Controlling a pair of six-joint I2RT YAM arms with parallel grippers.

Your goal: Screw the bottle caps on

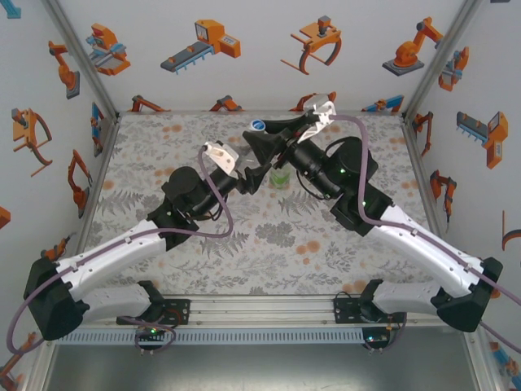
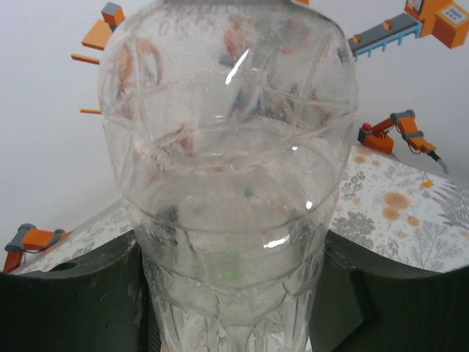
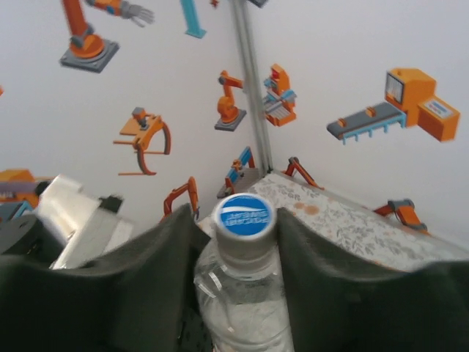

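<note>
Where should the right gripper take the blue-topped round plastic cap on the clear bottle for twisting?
Grip the blue-topped round plastic cap by its side wall, one finger each side, coming across the clear plastic bottle's axis from the side: its top faces the right wrist camera, centred between the right gripper's fingers.

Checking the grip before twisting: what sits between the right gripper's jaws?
The colourless bottle, blue cap on its neck, seen in the right wrist view.
</note>
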